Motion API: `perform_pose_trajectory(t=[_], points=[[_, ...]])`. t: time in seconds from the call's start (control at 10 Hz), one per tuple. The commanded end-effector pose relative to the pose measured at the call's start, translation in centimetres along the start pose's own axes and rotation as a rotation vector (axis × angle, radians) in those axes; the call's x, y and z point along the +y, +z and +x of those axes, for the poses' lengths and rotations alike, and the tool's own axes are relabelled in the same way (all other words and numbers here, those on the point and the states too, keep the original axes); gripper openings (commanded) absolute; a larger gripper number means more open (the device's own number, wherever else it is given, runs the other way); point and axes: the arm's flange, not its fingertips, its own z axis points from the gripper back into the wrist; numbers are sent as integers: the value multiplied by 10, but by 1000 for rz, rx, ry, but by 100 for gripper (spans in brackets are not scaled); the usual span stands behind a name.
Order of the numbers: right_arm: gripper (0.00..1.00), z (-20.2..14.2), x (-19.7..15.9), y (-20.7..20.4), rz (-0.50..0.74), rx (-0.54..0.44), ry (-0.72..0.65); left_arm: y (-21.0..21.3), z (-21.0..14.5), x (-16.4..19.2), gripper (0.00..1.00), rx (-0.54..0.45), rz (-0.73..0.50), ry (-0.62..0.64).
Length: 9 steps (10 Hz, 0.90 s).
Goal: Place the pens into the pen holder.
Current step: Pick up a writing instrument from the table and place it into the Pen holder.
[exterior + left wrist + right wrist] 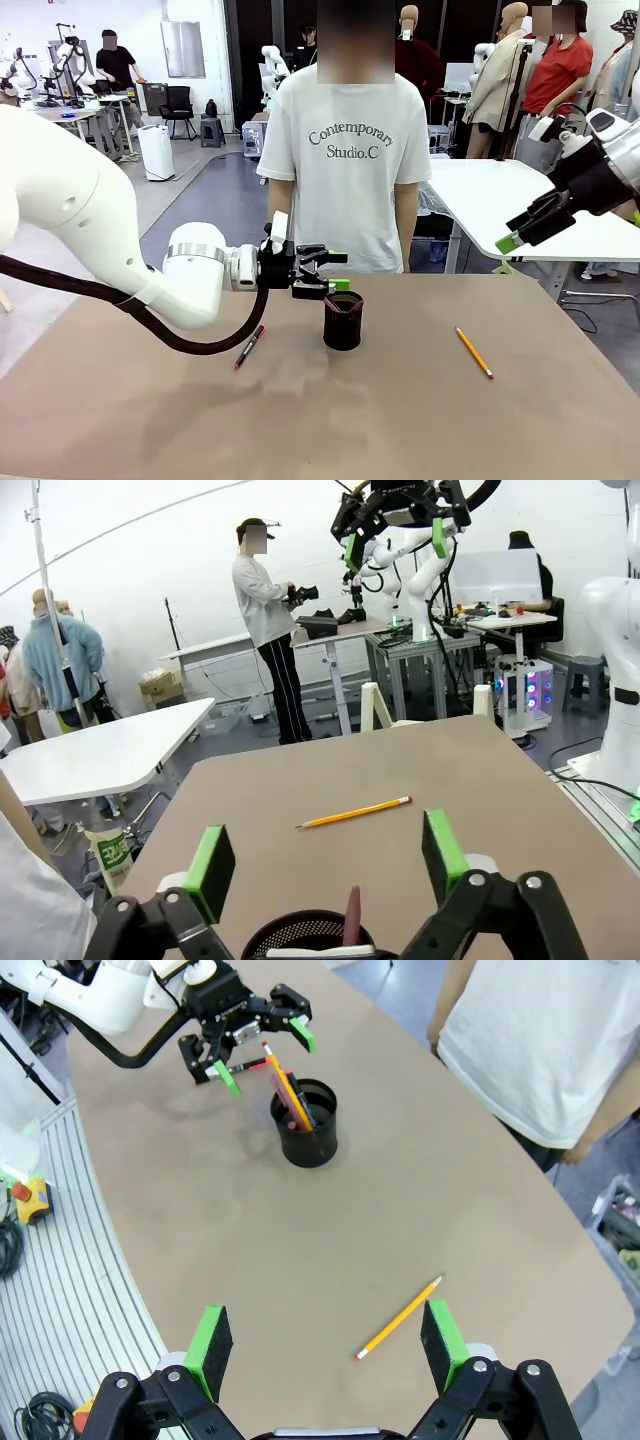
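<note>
The black mesh pen holder (343, 322) stands mid-table with a pinkish-red stick (351, 916) leaning inside it. My left gripper (335, 286) hovers open just above the holder's rim (300, 932), nothing between its green pads (210, 860). A black pen with red ends (249, 347) lies on the table left of the holder. The yellow-orange pencil (474, 352) lies to the right, also below my right gripper (326, 1345) as the yellow pencil (400, 1317). That right gripper (515, 236) hangs open and empty, high at the right. The holder (307, 1120) and left gripper (265, 1055) sit farther off.
A person in a white T-shirt (345, 160) stands at the table's far edge, directly behind the holder. The brown tabletop (400, 420) is bare toward the near side. A white table (500, 195) stands behind at the right.
</note>
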Motion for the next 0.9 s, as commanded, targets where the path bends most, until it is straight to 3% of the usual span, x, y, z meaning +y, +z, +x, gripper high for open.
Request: perform_pose_trajectory(t=[0.0,0.5,0.6,0.8], points=[[100,1,-1,0,8,-15,5,-1,-1,-1,93,-6,-5,3],[100,1,-1,0,8,-15,5,0,-2,-1,93,0,-1,3],[100,1,-1,0,8,-15,5,16,12,-3,93,70,-56,-18],[100,1,-1,0,8,-15,5,34,45,-17,93,240,-43,11]])
